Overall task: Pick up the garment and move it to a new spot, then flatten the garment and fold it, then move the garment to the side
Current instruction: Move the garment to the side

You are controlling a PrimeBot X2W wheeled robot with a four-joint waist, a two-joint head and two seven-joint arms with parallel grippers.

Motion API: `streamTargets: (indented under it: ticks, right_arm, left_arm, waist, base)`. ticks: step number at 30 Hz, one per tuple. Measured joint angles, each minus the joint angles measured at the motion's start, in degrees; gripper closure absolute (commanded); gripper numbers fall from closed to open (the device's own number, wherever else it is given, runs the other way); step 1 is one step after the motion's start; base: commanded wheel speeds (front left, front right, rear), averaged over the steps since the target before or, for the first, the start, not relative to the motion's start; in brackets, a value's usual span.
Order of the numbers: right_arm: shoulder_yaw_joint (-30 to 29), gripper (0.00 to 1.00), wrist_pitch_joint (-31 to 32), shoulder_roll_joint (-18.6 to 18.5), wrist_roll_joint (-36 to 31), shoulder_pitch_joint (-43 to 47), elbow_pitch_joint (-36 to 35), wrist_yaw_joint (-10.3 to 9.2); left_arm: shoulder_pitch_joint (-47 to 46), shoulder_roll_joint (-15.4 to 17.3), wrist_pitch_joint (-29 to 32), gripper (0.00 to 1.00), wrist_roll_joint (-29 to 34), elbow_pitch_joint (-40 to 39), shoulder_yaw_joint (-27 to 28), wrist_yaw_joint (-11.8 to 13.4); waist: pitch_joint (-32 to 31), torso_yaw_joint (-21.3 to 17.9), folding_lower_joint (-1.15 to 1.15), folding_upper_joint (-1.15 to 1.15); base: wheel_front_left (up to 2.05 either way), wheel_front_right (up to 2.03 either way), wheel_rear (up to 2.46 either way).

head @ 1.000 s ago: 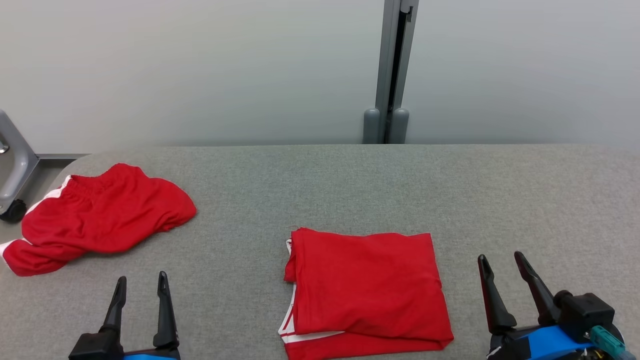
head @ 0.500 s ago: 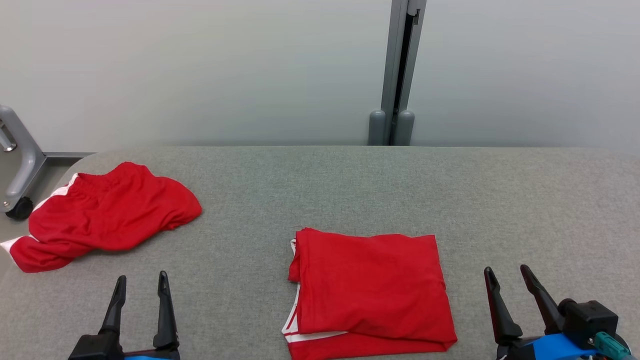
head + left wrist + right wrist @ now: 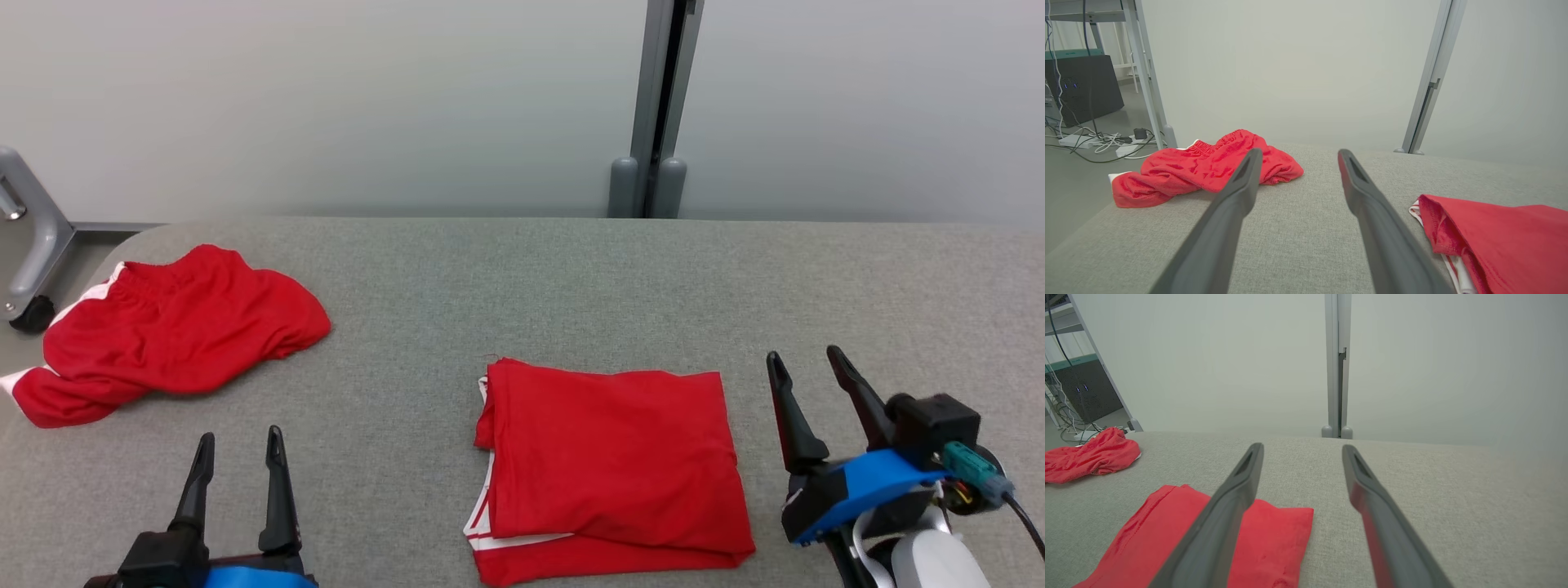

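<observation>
Head view: folded red garment [image 3: 612, 457] lies flat on grey table [image 3: 522, 278], centre, near robot. L gripper [image 3: 239, 434] low at left, fingers wide apart, nothing held, well apart from garment. R gripper [image 3: 803, 354] just beside garment's right edge, not touching, also wide apart & empty. Crumpled red shorts [image 3: 171, 331] w/ white trim at table's left edge, well apart from folded one.

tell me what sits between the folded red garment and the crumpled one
Nothing: the head view shows bare grey tabletop between the folded garment and the crumpled garment.
</observation>
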Motion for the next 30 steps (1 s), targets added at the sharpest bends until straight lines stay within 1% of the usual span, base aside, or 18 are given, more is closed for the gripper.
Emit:
streamTargets:
  ticks: [4, 8, 16, 21, 25, 26, 27, 28, 30]
  right_arm:
    - [1.23, 0.0, 1.35, 0.01, -0.46, -4.47, 3.23, 0.0]
    - [1.63, 0.0, 1.86, 0.0, -1.92, -6.77, 8.56, 0.0]
    - [2.27, 0.0, 0.12, 0.0, -2.45, -7.37, 20.11, 0.0]
    - [3.83, 0.0, -0.94, 0.0, -2.19, -7.4, 25.7, 0.0]
    - [5.22, 0.0, -2.3, -0.11, -1.48, -8.03, 28.18, -0.01]
    - [5.95, 0.55, -2.68, -0.32, -0.33, -8.26, 28.49, -0.08]
    - [6.54, 0.97, -3.03, -0.35, 0.4, -8.5, 28.8, -0.09]
    - [7.01, 1.0, -3.36, -0.33, 0.6, -8.71, 29.13, -0.09]
    - [7.37, 1.0, -4.09, -0.16, 0.93, -9.39, 29.62, -0.08]
  left_arm:
    - [-1.76, -0.05, 0.0, 0.0, -0.19, -0.02, -0.64, -0.01]
    - [-3.57, -0.09, 0.0, 0.0, -0.58, 0.03, -0.99, -0.02]
    - [-5.76, -0.16, 0.0, 0.0, -1.15, 0.77, -1.14, -0.19]
    - [-6.55, -0.22, 0.0, 0.0, -1.21, 0.78, -1.16, -0.25]
    - [-6.99, -0.24, 0.0, 0.0, -1.33, 1.1, -1.29, -0.47]
    - [-7.06, -0.24, 0.0, 0.0, -1.35, 1.13, -1.31, -0.51]
    - [-7.09, -0.26, 0.0, 0.0, -1.48, 1.18, -1.29, -0.52]
    - [-7.1, -0.27, 0.0, 0.0, -1.55, 1.23, -1.26, -0.51]
    - [-7.19, -0.29, -0.01, 0.0, -1.66, 1.35, -1.18, -0.51]
  waist:
    - [1.83, 0.55, 0.0, 0.0]
    - [3.72, 1.55, 0.01, 0.0]
    - [6.89, 3.32, 0.0, 0.0]
    - [8.02, 3.72, 0.01, 0.0]
    - [8.52, 3.94, 0.01, 0.0]
    - [8.57, 3.91, 0.01, 0.0]
    - [8.59, 3.84, 0.01, 0.0]
    - [8.62, 3.69, 0.01, 0.0]
    - [8.73, 3.25, 0.01, 0.0]
  base:
    - [0.0, 0.0, 0.0]
    - [0.0, 0.0, 0.0]
    - [0.0, 0.0, 0.0]
    - [0.0, 0.0, 0.0]
    - [0.0, 0.0, 0.0]
    - [0.0, 0.0, 0.0]
    - [0.0, 0.0, 0.0]
    - [0.0, 0.0, 0.0]
    - [0.0, 0.0, 0.0]
